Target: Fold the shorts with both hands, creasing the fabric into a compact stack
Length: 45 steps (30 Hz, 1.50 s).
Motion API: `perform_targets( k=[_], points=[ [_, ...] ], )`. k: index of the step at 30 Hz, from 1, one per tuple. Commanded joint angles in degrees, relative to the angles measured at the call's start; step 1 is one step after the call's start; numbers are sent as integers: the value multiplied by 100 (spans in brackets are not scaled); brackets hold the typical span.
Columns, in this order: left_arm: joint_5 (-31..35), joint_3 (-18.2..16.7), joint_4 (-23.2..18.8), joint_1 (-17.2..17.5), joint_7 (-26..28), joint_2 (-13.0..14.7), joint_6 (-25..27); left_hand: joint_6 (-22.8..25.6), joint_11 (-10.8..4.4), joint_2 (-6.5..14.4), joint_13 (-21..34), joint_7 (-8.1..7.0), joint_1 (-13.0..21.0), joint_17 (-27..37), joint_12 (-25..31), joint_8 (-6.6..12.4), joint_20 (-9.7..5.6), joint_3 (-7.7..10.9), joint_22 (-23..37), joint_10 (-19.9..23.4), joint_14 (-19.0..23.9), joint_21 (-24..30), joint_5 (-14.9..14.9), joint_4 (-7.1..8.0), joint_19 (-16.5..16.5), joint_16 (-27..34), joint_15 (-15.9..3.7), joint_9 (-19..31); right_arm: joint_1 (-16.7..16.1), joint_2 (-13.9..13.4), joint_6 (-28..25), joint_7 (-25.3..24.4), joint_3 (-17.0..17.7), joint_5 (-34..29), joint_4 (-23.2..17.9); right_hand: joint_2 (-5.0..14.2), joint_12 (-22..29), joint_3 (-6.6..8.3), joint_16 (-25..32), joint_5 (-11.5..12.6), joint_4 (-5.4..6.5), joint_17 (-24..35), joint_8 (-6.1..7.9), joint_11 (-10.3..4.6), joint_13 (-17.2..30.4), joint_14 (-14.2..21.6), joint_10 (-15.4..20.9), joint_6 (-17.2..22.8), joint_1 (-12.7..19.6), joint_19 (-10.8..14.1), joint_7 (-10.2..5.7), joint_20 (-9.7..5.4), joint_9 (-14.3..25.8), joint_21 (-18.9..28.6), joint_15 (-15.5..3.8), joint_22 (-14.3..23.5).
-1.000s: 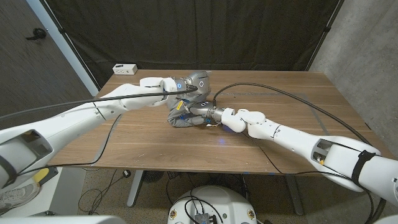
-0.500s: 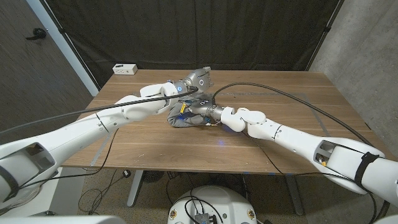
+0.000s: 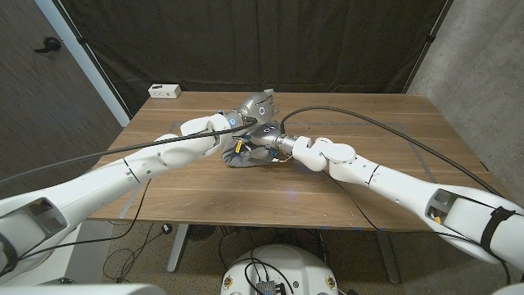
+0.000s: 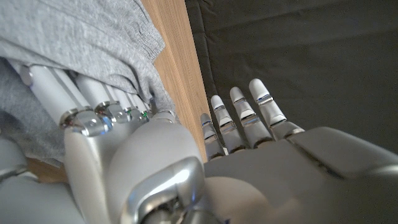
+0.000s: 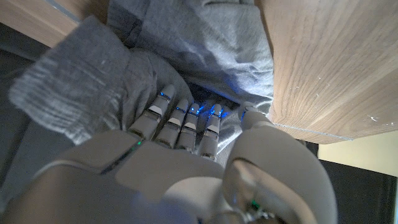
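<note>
A: The left hand (image 3: 252, 106) is up at the far side of the grey shorts (image 3: 246, 156), isn't it?

B: Yes. In the head view it sits over the far edge of the bundle, with its own silver fingers sticking up just beyond it. In the left wrist view that hand (image 4: 186, 162) has its fingers (image 4: 239, 121) stretched out straight and apart, reaching past the counter (image 4: 180, 68) edge toward the dark curtain (image 4: 298, 56). Nothing lies between them, so it is released.

A: And the cloth there?

B: The shorts (image 4: 81, 37) lie beside it in that view, draped over the pale fingers of the other hand, not over its own.

A: What about the right hand (image 3: 264, 142)?

B: It comes in from the near right and is pushed into the bundle. In the right wrist view its fingers (image 5: 186, 121) are tucked under a fold of the shorts (image 5: 186, 43), with the cloth bunched above and round them. The fingertips are buried, so I cannot tell whether it is grasping the cloth or only pressing into it.

A: Where is the bundle on the counter (image 3: 368, 164)?

B: Around the middle, a little toward the far side, crumpled between the two hands. A black cable (image 3: 352, 119) loops across the counter to the right of it, and a small white box (image 3: 164, 90) rests at the far left corner.
</note>
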Motion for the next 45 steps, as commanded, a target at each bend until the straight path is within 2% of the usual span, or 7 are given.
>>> perform_targets(
  k=[1, 9, 14, 18, 31, 36, 45],
  points=[
    [17, -65, 33, 125, 232, 50, 102, 59, -37, 4, 14, -15, -60, -12, 56, 49, -31, 17, 18, 31, 30, -1, -18, -47, -5, 27, -717, 24, -432, -416, -558, 461, 293, -381, -1026, 15, 29, 5, -10, 9, -16, 3, 22, -38, 0, 30, 15, 14, -54, -1, 32, 4, 10, -17, -440, 10],
    [-16, -83, 61, 123, 401, 58, 115, 83, -39, -7, 6, -22, -83, -32, 65, 57, -29, 28, 16, 32, 35, -8, -23, -67, 1, 33, -720, 21, -877, -699, -1058, 815, 563, -508, -1588, 22, 34, 7, -11, 18, -16, -10, 31, -34, 0, 44, 21, 27, -66, 31, 39, 6, 10, -16, -443, 10],
    [-49, -127, 3, 196, 434, 111, 169, 97, -43, -16, 2, -28, -95, -44, 69, 62, -27, 33, 15, 31, 34, -13, -25, -77, 0, 35, -724, 20, -1136, -854, -1263, 864, 720, -580, -1851, 25, 37, 8, -12, 21, -19, -16, 33, -37, 0, 46, 22, 29, -70, 38, 42, 6, 9, -19, -440, 10],
    [-71, -189, -83, 310, 384, 176, 237, 101, -45, -23, -1, -26, -106, -54, 73, 62, -32, 37, 14, 31, 37, -16, -27, -86, 6, 38, -721, 19, -1298, -1001, -1479, 1079, 836, -677, -2096, 28, 39, 10, -11, 25, -24, -22, 36, -33, 0, 53, 25, 33, -70, 42, 46, 3, 9, -22, -445, 10],
    [-109, -483, -393, 811, 256, 408, 521, 128, -51, -40, -13, -36, -139, -87, 82, 66, -28, 54, 12, 27, 31, -30, -33, -111, 13, 41, -721, 15, -1944, -1535, -2044, 1246, 1350, -866, -2726, 39, 60, 27, 2, 38, -45, -53, 66, -32, -1, 125, 74, 108, -70, 101, 53, 9, 8, -21, -446, 10],
    [-104, -594, -480, 955, 193, 450, 590, 132, -50, -55, -18, -31, -151, -102, 86, 65, -30, 58, 10, 27, 29, -39, -36, -123, 12, 42, -727, 14, -2112, -1608, -2313, 1363, 1504, -972, -2919, 39, 67, 32, 2, 41, -51, -64, 71, -48, -2, 141, 92, 125, -72, 131, 50, 13, 8, -17, -454, 10],
    [-131, -833, -609, 1338, 127, 495, 927, 136, -67, -71, -26, -33, -174, -126, 91, 62, -18, 66, 9, 24, 21, -50, -40, -139, 17, 43, -723, 12, -2321, -1631, -2500, 1124, 1777, -954, -3085, 46, 73, 53, -3, 49, -69, -88, 75, -51, -2, 164, 113, 145, -62, 153, 44, 17, 7, -21, -461, 11]
  ],
)
